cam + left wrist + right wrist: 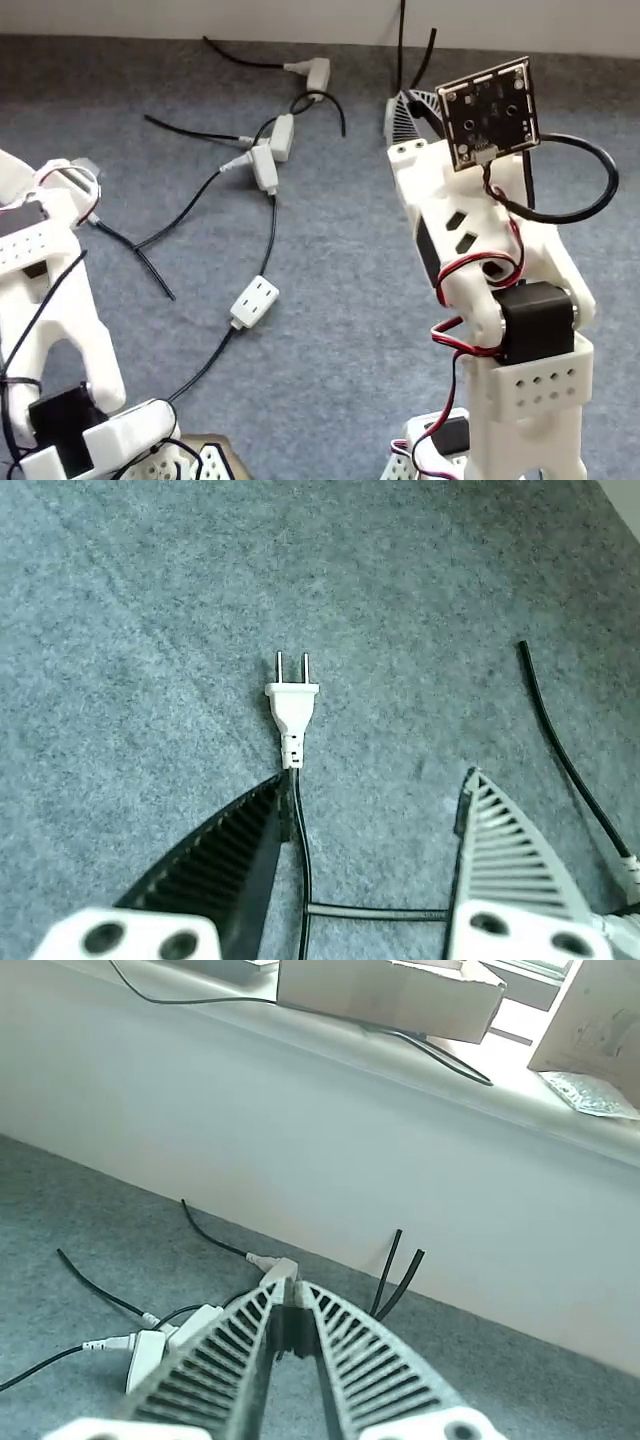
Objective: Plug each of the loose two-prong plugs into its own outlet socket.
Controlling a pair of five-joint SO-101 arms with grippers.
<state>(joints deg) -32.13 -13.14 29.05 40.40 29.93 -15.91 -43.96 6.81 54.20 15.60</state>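
Grey carpet [350, 260] all across, pale wall [300, 1130] at the far edge, cardboard boxes [390, 990] up on the ledge behind. Down at the left gripper [378, 778]: spread wide, black finger [230, 870] one side, white finger [510, 870] the other, nothing pinched. Just ahead of the tips, flat on the carpet, the loose two-prong plug [292, 702], prongs pointing away, its black cord [300, 850] trailing back along the inner edge of the black finger. Over to the right gripper [290, 1288]: raised off the carpet, facing the wall, fingers pressed together, only a dark sliver between them; hard to tell if pinching anything. Mid-carpet, well apart from both grippers, a white outlet socket [254, 301] on a black lead, slots bare. Farther back, three more white sockets [265, 165] strung toward the wall, each with a white plug end against it, seated or not, impossible to say.
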